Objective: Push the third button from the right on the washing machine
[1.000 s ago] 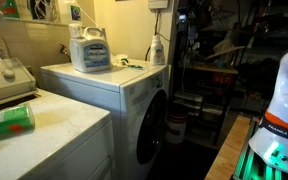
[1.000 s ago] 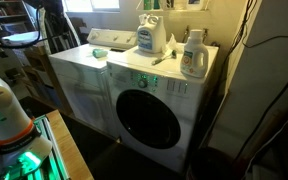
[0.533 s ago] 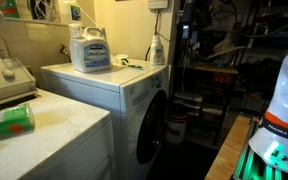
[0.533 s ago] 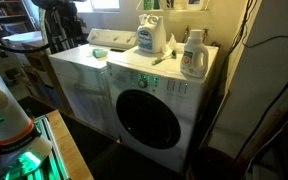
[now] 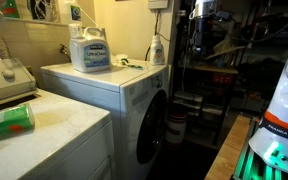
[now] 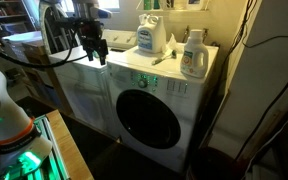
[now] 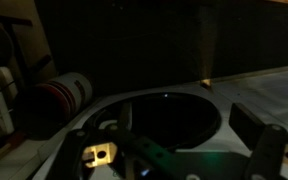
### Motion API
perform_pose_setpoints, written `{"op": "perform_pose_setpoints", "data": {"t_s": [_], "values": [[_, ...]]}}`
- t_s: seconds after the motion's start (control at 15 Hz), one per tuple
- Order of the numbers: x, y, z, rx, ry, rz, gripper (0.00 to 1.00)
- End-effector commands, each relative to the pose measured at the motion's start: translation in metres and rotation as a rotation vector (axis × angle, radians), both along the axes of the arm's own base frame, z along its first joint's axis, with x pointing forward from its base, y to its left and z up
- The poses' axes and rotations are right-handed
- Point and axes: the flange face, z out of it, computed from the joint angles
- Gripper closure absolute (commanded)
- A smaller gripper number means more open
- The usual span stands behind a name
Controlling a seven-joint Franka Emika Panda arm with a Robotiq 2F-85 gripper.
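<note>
The white washing machine (image 6: 184, 110) with its round dark porthole door (image 6: 147, 116) stands in both exterior views; it also shows side-on (image 5: 134, 95). A row of small buttons (image 6: 162, 84) runs along its top front panel. My gripper (image 6: 94, 52) hangs open and empty up and to the left of the machine, in front of the appliances, apart from the buttons. In the dim wrist view the porthole door (image 7: 169, 110) lies below my spread fingers (image 7: 174, 150). In the side-on view the arm shows its white lower part at the right and the dark gripper at the top.
Two detergent bottles (image 6: 151, 38) (image 6: 193, 55) stand on the washer's top. The lower white flat-topped appliance (image 6: 79, 85) adjoins it, with a green bottle (image 5: 9, 122) lying on its lid. A dark shelving rack (image 5: 209, 90) faces the washer. A wooden bench edge (image 6: 69, 155) is near.
The arm has swung in from the left toward the washing machine, and the gripper now hangs near the washer's upper left corner. Nothing else has moved.
</note>
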Motion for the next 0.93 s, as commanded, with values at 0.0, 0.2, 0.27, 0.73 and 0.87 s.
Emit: {"op": "perform_pose_setpoints", "data": {"t_s": [0.0, 0.2, 0.27, 0.73, 0.87], "values": [[0.016, -0.057, -0.040, -0.025, -0.015, 0.020, 0.00], [0.032, -0.104, -0.074, -0.047, -0.001, 0.019, 0.00], [0.037, -0.120, -0.083, -0.056, -0.009, 0.008, 0.00], [0.050, -0.144, -0.097, -0.054, -0.044, -0.045, 0.00], [0.051, -0.144, -0.096, -0.056, -0.046, -0.045, 0.00]]}}
